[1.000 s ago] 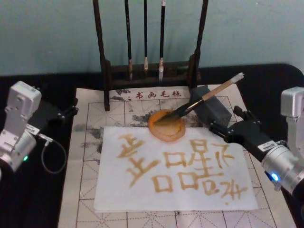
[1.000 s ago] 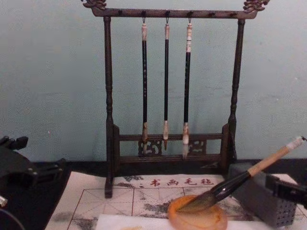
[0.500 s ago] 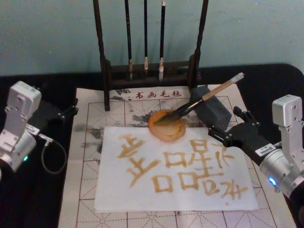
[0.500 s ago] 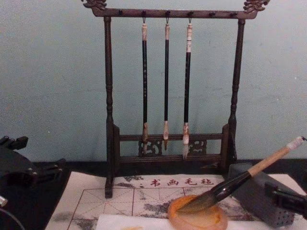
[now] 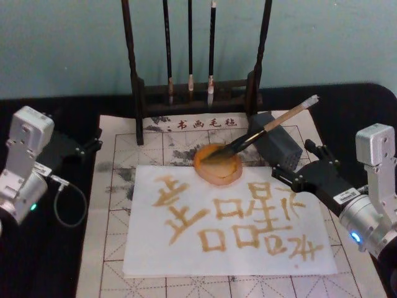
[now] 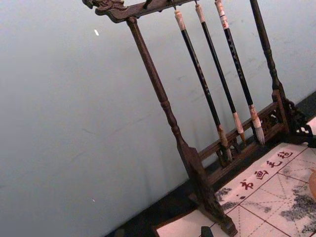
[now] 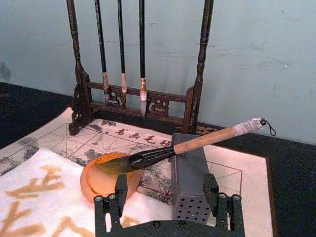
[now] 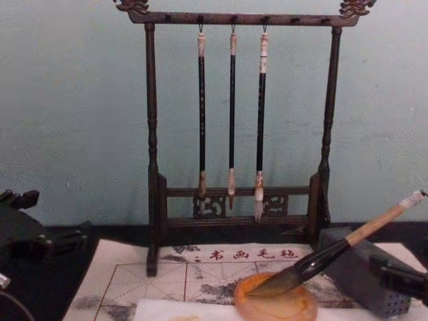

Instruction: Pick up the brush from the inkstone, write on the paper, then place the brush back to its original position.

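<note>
The brush (image 5: 267, 127) lies at a slant, its dark bristles in the orange inkstone (image 5: 217, 166) and its tan handle propped on a grey block (image 5: 280, 144). The white paper (image 5: 155, 248) in front of the inkstone carries several ochre characters. My right gripper (image 5: 296, 164) hovers open and empty over the paper's right edge, a little short of the block. In the right wrist view its fingers (image 7: 114, 198) stand wide apart before the brush (image 7: 197, 143) and inkstone (image 7: 101, 182). My left gripper (image 5: 92, 146) is parked open at the mat's left edge.
A dark wooden rack (image 5: 139, 93) with three thin hanging brushes stands behind the inkstone. A gridded felt mat (image 5: 108, 248) lies under the paper on the black table. A cable loops beside my left arm (image 5: 62, 205).
My right gripper has barely moved. The brush, inkstone and left arm have not moved.
</note>
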You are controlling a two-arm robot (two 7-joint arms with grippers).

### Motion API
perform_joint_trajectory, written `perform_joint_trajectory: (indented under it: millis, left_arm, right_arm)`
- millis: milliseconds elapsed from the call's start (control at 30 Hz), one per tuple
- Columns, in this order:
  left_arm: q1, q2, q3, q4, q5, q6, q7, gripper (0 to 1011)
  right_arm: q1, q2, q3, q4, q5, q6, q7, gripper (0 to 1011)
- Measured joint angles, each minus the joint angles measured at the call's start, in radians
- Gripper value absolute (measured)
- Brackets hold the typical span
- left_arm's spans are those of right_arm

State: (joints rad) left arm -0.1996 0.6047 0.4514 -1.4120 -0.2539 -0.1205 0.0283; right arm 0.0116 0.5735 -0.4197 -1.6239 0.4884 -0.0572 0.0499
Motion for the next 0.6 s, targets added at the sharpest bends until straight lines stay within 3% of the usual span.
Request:
perform_joint_trajectory:
  millis: [600]
  left_arm:
    - [0.0, 0.0, 0.0, 0.0, 0.0, 0.0, 0.0, 1001]
  right_arm:
    - [0.0, 0.001, 0.0, -0.001, 0.003, 0.002, 0.001, 1000]
